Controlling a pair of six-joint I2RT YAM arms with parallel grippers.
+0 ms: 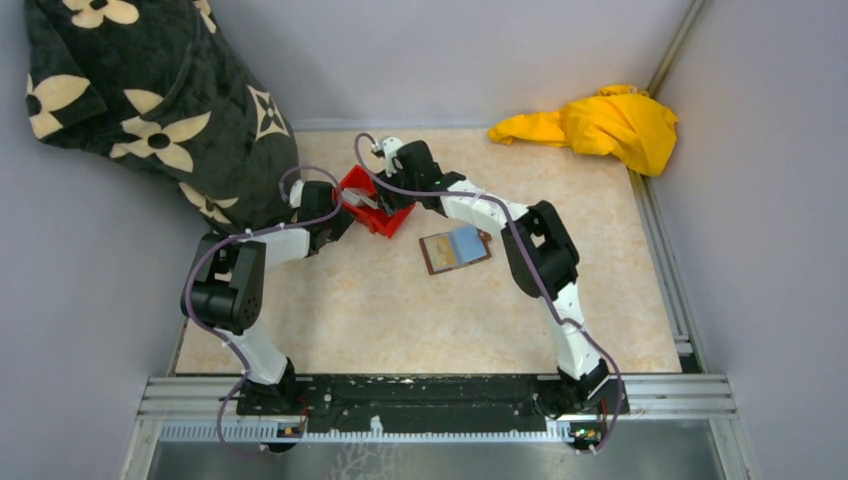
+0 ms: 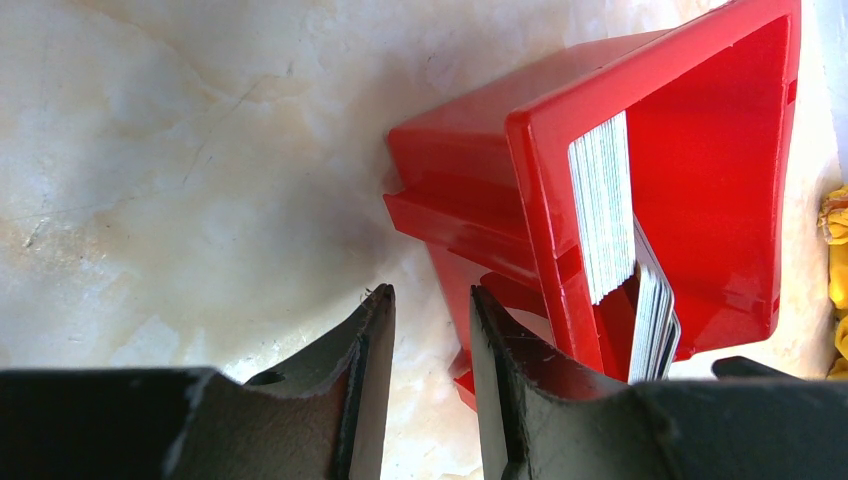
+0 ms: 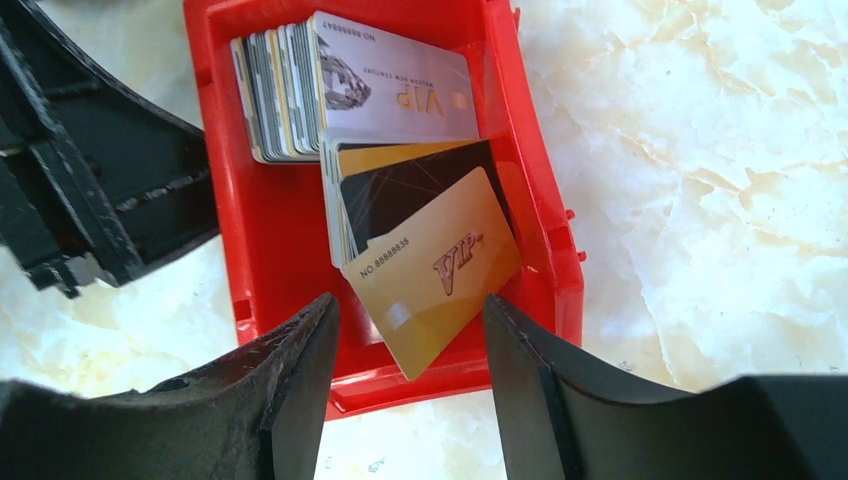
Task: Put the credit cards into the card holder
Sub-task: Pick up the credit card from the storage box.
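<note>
The credit cards [image 3: 395, 95] stand in stacks inside a red bin [image 3: 270, 220], with a silver one, a black one and a gold one [image 3: 440, 270] leaning at the front. My right gripper [image 3: 410, 310] hangs open over the bin's near wall. The gold card's corner shows between its fingers, touching neither. My left gripper [image 2: 430, 300] is open with only table in its gap, and its right finger [image 2: 520, 370] lies against the bin's outer wall [image 2: 470, 200]. The brown card holder [image 1: 440, 255] lies open on the table right of the bin [image 1: 385, 220], with a light blue card [image 1: 466, 243] on it.
A black cloth with cream flowers [image 1: 150, 90] hangs over the back left corner, close behind the left arm. A yellow cloth [image 1: 600, 125] lies at the back right. A metal rail [image 1: 440, 395] runs along the near edge, and grey walls enclose the table.
</note>
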